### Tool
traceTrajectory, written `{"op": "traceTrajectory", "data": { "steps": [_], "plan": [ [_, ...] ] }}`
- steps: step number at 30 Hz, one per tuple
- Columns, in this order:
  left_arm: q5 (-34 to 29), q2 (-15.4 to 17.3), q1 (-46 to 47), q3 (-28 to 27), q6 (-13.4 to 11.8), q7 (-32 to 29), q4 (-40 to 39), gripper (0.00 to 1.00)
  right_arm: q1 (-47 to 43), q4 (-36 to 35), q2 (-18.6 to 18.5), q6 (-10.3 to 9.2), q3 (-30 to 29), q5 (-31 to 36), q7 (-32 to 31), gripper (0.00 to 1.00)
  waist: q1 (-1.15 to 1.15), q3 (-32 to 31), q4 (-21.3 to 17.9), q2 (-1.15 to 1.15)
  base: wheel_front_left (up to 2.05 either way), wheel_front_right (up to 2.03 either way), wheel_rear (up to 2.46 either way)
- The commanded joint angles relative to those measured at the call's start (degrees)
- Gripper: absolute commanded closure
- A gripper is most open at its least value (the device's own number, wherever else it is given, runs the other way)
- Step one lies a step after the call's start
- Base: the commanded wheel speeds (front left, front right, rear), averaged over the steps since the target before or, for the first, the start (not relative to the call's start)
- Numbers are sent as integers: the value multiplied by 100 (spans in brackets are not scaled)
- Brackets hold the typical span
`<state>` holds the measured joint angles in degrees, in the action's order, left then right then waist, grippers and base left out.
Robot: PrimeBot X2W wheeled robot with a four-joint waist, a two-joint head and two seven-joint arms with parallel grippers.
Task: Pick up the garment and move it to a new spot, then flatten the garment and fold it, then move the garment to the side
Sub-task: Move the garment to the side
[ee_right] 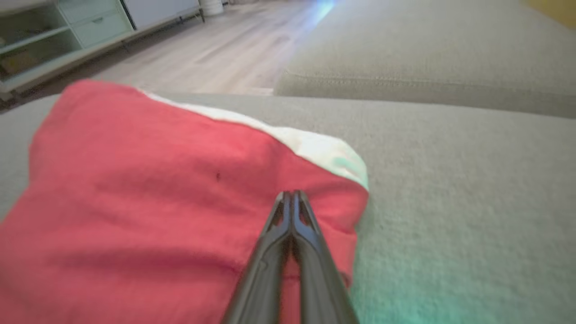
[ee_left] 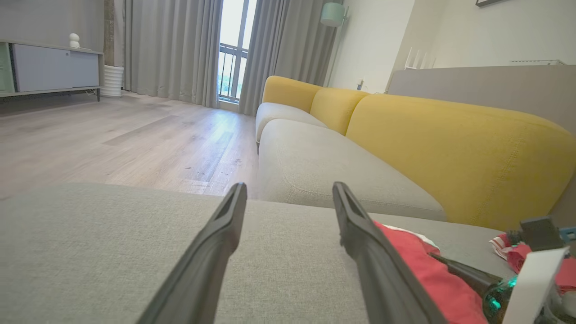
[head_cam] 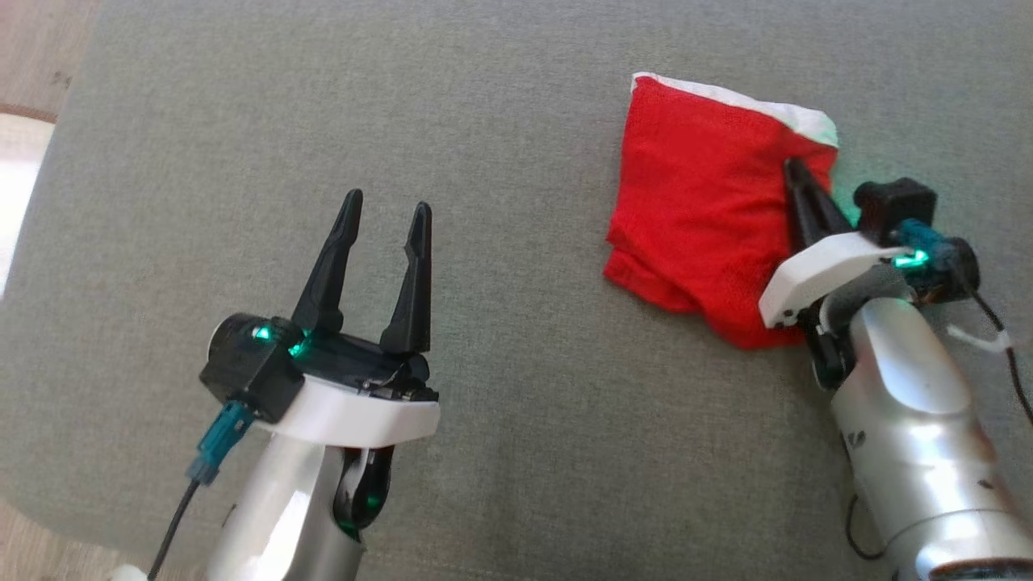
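Grey sofa cushion [head_cam: 500,121] carries the folded red garment [head_cam: 694,202] on its right side, and a drag may peel only the top layer and undo the fold, since the right gripper [head_cam: 795,171] is pinched fully shut on the cloth's right edge, while the left gripper [head_cam: 386,203] hovers wide open, empty.

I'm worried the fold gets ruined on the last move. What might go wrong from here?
1. The right hand is shut at the right edge of the folded garment. If it has pinched only the top layer, or nothing, pulling may open the fold or leave the cloth behind.
2. The left hand hangs open, apart from the cloth, so the far side is unsupported and layers may slide on the cushion.
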<state>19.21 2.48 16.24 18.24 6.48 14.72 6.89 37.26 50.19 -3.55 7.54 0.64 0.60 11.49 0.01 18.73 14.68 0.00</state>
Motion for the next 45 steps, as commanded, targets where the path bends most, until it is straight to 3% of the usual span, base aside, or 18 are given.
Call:
{"op": "traceTrajectory", "data": {
  "steps": [1, 10, 16, 23, 31, 40, 44, 45],
  "plan": [
    [56, 40, 171, -184, -32, 28, -153, 0, 248, -104, 67, -5, 126, -115, 149, 100, -1, -27, 23, 0, 0, 0, 0],
    [92, 40, 126, -136, -77, 28, -156, 0, 348, -287, 67, -5, 1290, -1040, 341, 100, -1, -190, 26, 0, 0, 0, 0],
    [125, 40, 128, -81, -106, 28, -177, 0, 220, 366, 67, -5, 2163, -1317, -58, 100, -1, -186, 52, 0, 0, 0, 0],
    [59, 40, 64, -288, -108, 28, -133, 0, 349, 363, 67, -5, 2656, -1828, 143, 100, -1, -308, -197, 0, 0, 0, 0],
    [-74, 40, -108, -544, -63, 28, -212, 0, 260, -389, 68, -5, 2040, -1872, 347, 100, -1, -663, -762, 0, 0, 0, 0],
    [-172, 40, -249, -739, -8, 28, -251, 0, -844, -1776, 65, -5, 945, -1051, 350, 100, -1, -988, -1263, 0, 0, 0, 0],
    [-195, 40, -366, -759, 3, 28, -239, 0, -1408, -2262, 66, -5, 557, -993, 350, 100, -1, -1101, -1424, 0, 0, 0, 0],
    [-189, 40, -404, -762, 5, 28, -222, 0, -1547, -2378, 66, -5, 485, -1002, 350, 76, -1, -1131, -1458, 0, 0, 0, 0]
  ]
}}
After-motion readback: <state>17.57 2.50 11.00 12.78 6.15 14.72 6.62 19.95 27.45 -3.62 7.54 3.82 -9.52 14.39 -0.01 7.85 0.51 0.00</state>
